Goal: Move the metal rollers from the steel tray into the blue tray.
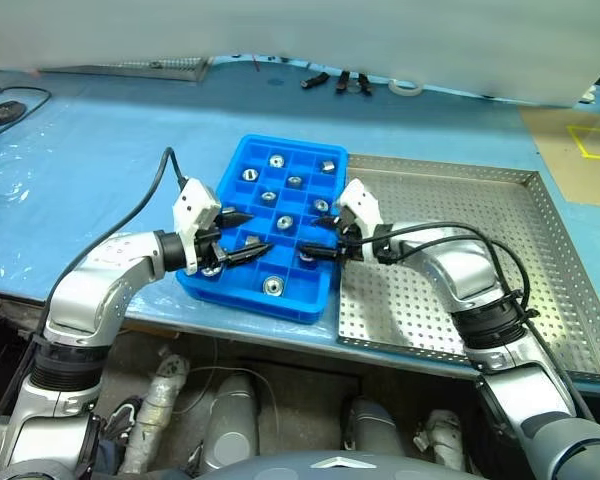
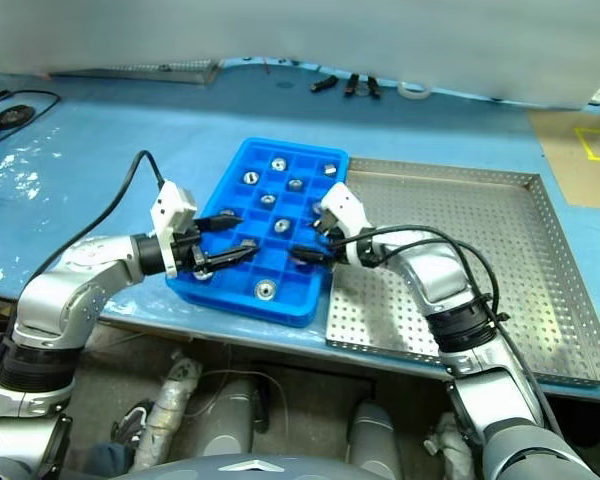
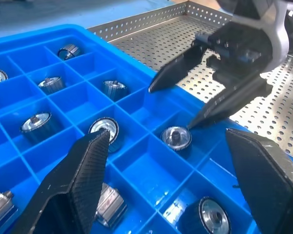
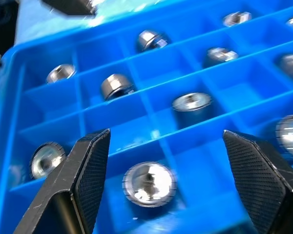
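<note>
Both my arms reach in over the blue tray (image 1: 242,160) from opposite sides, elbows bent, forearms angled toward each other. My left tool (image 1: 242,236) hangs over the tray's near left part, its two black fingers spread wide with nothing between them. My right tool (image 1: 320,237) comes in from the steel tray's side and sits over the blue tray's near right edge, its fingers also standing apart and empty; in the left wrist view its tips (image 3: 151,87) point down just above one roller (image 3: 176,137) that lies in a compartment.

The metal rollers (image 1: 276,160) are short silvery cylinders with a round hole in the middle, shiny on top, and they lie one to a square compartment across the blue tray. The one under my right tool (image 4: 149,183) rests flat with its bright face up. The blue tray is glossy moulded plastic with thin dividing walls. The steel tray (image 1: 540,260) beside it, touching or nearly touching its right edge, is dull shiny sheet metal, its floor punched with rows of small holes, with a low raised rim; I see no rollers on its visible floor.

Both trays sit on a surface (image 1: 90,170) covered with a pale blue, slightly wrinkled sheet. Some small dark tools (image 1: 340,82) and a roll of tape (image 1: 407,87) lie at the far edge.
</note>
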Motion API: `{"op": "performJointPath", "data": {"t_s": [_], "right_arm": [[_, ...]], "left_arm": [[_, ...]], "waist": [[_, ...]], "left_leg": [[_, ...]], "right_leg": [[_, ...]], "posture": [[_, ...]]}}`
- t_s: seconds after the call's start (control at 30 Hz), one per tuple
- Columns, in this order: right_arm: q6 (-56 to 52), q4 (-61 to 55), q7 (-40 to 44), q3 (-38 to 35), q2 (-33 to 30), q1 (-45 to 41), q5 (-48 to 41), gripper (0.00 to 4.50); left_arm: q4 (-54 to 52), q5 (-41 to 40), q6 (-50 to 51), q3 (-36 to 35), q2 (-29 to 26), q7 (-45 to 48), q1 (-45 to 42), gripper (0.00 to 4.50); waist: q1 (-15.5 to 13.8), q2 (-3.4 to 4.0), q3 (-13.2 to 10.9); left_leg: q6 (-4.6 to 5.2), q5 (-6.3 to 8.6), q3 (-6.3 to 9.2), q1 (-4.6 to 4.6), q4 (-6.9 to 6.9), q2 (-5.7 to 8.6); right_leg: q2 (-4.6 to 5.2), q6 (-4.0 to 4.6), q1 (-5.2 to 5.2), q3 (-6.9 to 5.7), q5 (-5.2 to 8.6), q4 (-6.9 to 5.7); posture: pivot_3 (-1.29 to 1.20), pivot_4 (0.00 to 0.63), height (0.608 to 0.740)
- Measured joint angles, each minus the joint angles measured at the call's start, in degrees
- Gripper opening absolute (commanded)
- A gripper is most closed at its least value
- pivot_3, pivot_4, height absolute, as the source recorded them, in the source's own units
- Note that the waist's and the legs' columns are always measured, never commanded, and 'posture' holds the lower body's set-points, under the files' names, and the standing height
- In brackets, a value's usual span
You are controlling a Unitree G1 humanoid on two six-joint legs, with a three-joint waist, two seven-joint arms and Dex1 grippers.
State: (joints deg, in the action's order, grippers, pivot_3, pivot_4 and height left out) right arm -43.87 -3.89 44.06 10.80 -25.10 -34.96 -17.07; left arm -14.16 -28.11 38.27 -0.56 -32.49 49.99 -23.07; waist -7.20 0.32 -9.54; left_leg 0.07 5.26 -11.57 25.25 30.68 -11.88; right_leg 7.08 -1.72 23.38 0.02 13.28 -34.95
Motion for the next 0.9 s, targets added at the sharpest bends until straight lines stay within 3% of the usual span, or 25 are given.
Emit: {"op": "performJointPath", "data": {"t_s": [0.23,0.47,0.67,0.9], "right_arm": [[0.02,-2.49,-7.82,-9.25,0.27,-0.39,-0.38,3.87],[-0.26,-8.91,-14.21,-15.85,1.94,7.35,-1.67,3.87],[-0.22,-11.68,-17.48,-16.83,2.61,10.35,-1.89,3.87],[0.28,-11.68,-18.86,-16.85,2.30,11.62,-1.87,3.87]], "left_arm": [[10.51,3.51,-6.18,1.46,5.98,-2.84,-7.38,3.97],[21.81,6.86,-12.04,3.29,13.32,-5.39,-10.50,3.97],[29.01,8.37,-16.08,3.18,14.81,-5.65,-16.15,3.97],[29.88,9.18,-17.24,3.15,14.76,-5.32,-16.27,3.97]], "waist": [[0.05,0.00,0.00],[0.36,-0.02,0.01],[0.71,-0.02,0.01],[1.25,-0.02,0.01]], "left_leg": [[-0.14,-0.10,0.00,0.00,0.04,0.02],[-0.09,-0.07,-0.01,0.07,0.07,-0.03],[-0.02,-0.03,-0.01,0.04,0.09,0.02],[0.08,0.03,-0.01,0.08,0.09,0.01]], "right_leg": [[0.00,-0.01,0.01,0.02,-0.01,-0.04],[-0.01,-0.02,0.06,0.02,-0.02,0.02],[0.00,-0.03,0.02,0.03,-0.02,-0.01],[0.00,-0.03,0.03,0.00,-0.02,0.04]], "posture": [[0.02,0.150,0.740],[-0.02,0.150,0.740],[-0.03,0.150,0.740],[0.00,0.150,0.740]]}}
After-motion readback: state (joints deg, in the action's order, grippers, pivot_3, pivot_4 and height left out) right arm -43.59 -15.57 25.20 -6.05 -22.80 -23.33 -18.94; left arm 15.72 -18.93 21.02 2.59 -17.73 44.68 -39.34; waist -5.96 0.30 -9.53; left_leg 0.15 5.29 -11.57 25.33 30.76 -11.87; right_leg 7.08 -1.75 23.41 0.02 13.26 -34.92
